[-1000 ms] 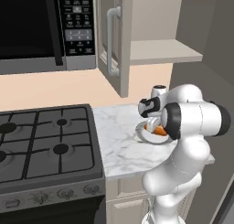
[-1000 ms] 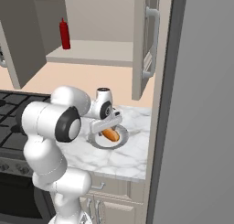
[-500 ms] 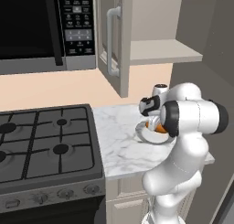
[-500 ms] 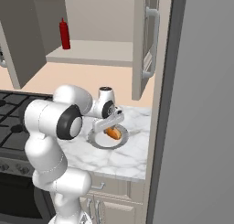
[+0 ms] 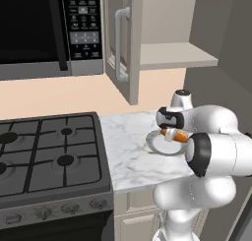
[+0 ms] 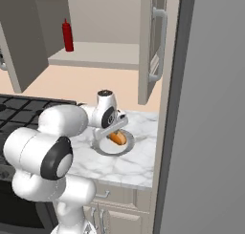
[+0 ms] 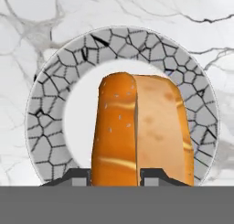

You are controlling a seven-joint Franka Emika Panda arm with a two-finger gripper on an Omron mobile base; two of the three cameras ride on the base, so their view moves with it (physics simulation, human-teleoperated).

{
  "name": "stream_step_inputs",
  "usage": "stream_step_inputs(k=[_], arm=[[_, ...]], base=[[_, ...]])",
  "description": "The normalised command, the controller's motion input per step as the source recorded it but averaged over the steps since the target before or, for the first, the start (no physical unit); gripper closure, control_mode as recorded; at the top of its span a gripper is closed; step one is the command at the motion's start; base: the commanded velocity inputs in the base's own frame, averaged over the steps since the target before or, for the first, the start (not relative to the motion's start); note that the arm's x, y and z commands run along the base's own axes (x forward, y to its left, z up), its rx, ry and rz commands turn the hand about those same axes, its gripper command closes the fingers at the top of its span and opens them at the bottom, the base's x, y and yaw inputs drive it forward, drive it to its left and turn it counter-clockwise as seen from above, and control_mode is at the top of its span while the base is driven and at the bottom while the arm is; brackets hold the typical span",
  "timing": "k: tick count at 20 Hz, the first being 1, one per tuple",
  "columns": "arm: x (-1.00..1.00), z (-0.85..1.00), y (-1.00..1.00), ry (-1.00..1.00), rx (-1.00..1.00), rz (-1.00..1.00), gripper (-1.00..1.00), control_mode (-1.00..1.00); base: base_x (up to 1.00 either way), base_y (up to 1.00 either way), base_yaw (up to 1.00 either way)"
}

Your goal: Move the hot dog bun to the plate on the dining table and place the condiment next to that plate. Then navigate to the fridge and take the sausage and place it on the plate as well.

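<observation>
Marble counter [image 6: 125,164] beside the stove [image 5: 47,154] carries a grey dish [image 7: 50,104] directly beneath the pincer [image 7: 115,175], clenched on the bun [image 7: 137,127]; the soft bread could slip out during lifting.

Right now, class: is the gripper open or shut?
Shut on the hot dog bun: the gripper fingertips press both its sides over the small grey dish.
</observation>
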Motion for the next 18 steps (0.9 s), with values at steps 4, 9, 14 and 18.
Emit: stream_step_inputs(k=[4, 9, 14, 18], arm=[[-0.54, 0.65, 0.09, -0.01, 0.00, 0.00, 1.00, -1.00], [-0.43, 0.61, 0.13, 0.00, 0.00, 0.00, 1.00, -1.00], [-0.50, 0.57, 0.01, 0.00, 0.00, 0.00, 1.00, -1.00], [-0.64, 0.56, 0.00, -0.03, 0.00, 0.01, 1.00, -1.00]], base=[[0.00, 0.00, 0.00], [0.00, 0.00, 0.00], [0.00, 0.00, 0.00], [0.00, 0.00, 0.00]])
